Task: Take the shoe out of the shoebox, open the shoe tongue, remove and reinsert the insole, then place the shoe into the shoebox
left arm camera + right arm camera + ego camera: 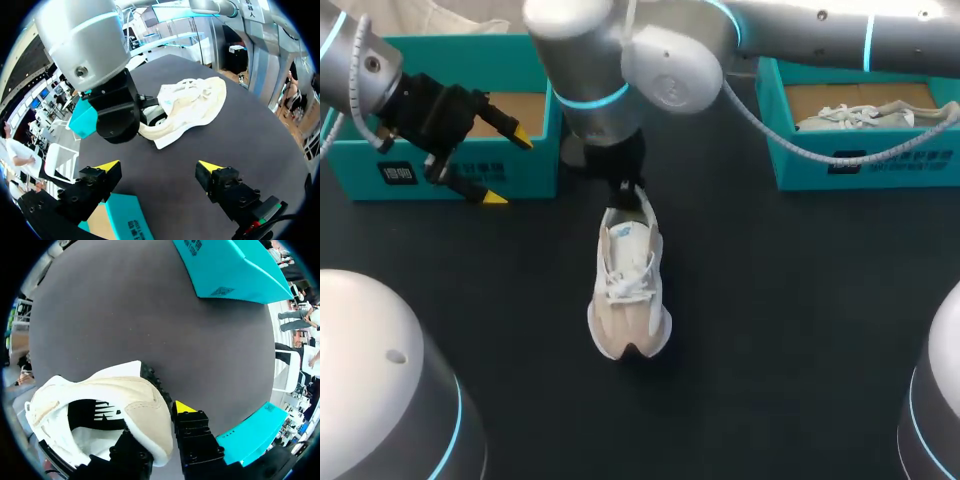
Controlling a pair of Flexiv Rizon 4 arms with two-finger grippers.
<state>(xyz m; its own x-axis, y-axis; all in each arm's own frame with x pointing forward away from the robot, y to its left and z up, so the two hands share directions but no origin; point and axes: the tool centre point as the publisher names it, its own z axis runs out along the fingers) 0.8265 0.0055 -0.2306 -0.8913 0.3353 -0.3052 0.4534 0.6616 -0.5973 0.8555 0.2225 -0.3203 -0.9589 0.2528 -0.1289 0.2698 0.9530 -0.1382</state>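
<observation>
Pinching only the heel of the shoe (628,290) with my right fingers (186,415), left fingers (102,172) wide over the left shoebox, I reckon it may slip loose.

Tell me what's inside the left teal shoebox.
Only bare brown floor shows inside the shoebox. The left arm and left gripper hang over it, hiding most of the inside.

Cream sneaker (628,285) is held heel-up over mid-table, laced up, toe toward the near edge. Open teal shoebox (440,175) back left shows its bare cardboard floor; the right shoebox (860,165) holds another pale shoe (865,115).
</observation>
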